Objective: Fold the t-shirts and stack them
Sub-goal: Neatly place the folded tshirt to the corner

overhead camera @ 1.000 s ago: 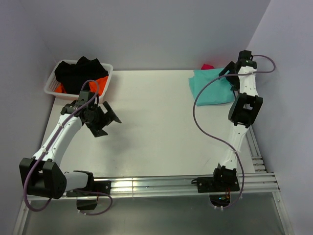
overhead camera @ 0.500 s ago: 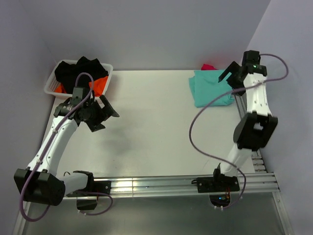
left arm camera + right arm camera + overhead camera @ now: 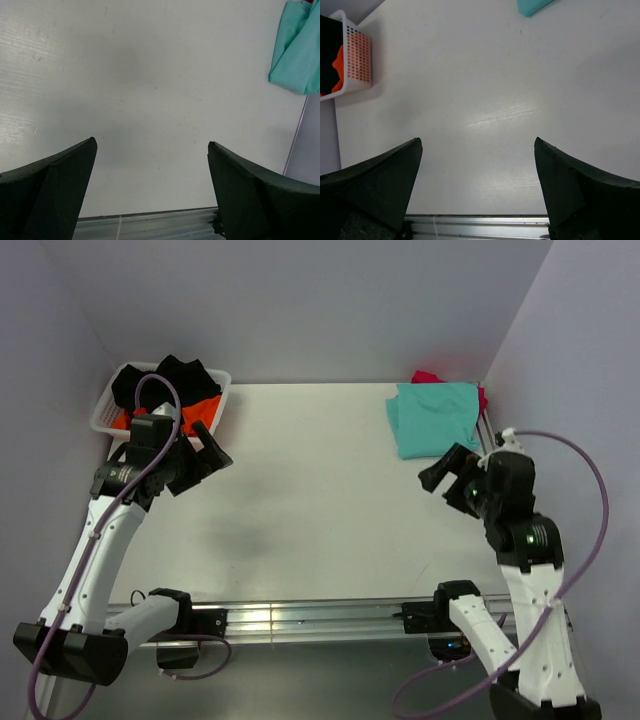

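We see the right gripper (image 3: 447, 470) drawn back from the teal-green t-shirt (image 3: 432, 418), which lies folded at the bench's (image 3: 310, 510) far right corner, with the crimson-red t-shirt (image 3: 428, 377) peeking out behind it. The left gripper (image 3: 200, 460) has swung nearer the basket (image 3: 100, 420) of black and orange clothes (image 3: 165, 385) at the far left corner. Both hands gape wide, holding nothing.

The light is bright and even, coming from above, with a violet tint on the walls (image 3: 300, 300). Ahead of the left gripper (image 3: 152, 145) a soft, wide shadow lies on the table (image 3: 165, 30). Ahead of the right gripper (image 3: 477, 142) a pale sheen streaks it. The metal rail (image 3: 300, 616) glares. The near fingers (image 3: 50, 190) look dark and slightly soft.
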You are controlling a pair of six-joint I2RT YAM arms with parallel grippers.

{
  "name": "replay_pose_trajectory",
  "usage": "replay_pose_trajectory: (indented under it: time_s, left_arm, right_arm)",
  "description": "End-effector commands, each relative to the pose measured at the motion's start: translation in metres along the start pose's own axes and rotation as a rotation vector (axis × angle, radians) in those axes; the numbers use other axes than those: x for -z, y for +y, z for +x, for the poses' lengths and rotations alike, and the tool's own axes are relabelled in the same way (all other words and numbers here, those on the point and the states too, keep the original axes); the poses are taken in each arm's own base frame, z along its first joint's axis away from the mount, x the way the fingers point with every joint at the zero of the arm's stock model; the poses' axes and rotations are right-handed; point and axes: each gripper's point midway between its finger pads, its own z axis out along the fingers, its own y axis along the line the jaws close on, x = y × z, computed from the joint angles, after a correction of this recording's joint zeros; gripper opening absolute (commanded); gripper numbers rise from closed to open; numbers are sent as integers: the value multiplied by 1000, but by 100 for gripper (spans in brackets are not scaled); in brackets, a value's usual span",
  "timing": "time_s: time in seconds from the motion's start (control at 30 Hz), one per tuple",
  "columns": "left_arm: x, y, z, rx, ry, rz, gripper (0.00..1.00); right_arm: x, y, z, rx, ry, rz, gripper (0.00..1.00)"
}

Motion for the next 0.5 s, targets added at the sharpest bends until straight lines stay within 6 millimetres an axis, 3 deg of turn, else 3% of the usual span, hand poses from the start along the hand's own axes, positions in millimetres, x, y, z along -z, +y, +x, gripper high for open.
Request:
replay_pose_trajectory:
  time_s: [0.0,0.17,0.3,0.47]
  left_arm:
    - [19,-7,-15,-72,-123,26,99]
    - [19,0,-12,-105,-136,-16,99]
    - [29,-5,-16,-93,-178,17,100]
    - [42,0,-24,-75,-239,-5,100]
  right_arm:
    - [23,-11,8,22,-67,-7,100]
    - [43,-11,9,58,-89,-20,100]
    - [50,-15,1,91,-117,13,100]
    - [61,-42,-20,101,-191,191,100]
